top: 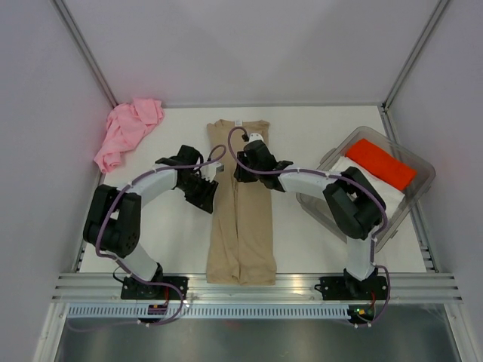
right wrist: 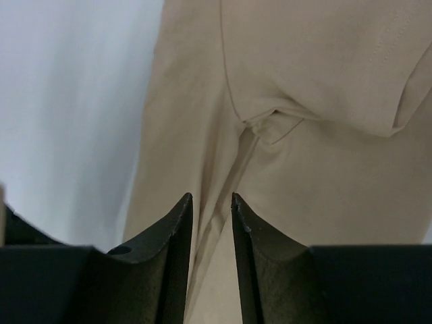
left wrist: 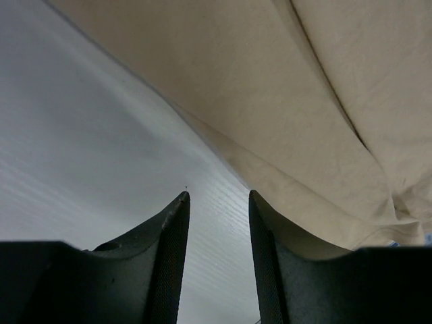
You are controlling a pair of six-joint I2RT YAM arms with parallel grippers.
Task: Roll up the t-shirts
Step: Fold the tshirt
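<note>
Tan t-shirt point(top: 240, 226): soft matt cloth (faintly creased); table point(top: 181, 241) smooth matt white; bin point(top: 330, 158) clear glossy plastic

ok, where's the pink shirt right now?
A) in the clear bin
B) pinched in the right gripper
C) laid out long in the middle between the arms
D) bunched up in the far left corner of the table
D: the pink shirt lies crumpled in the far left corner. The long one in the middle is the tan shirt, and nothing pink shows in the bin.
</note>
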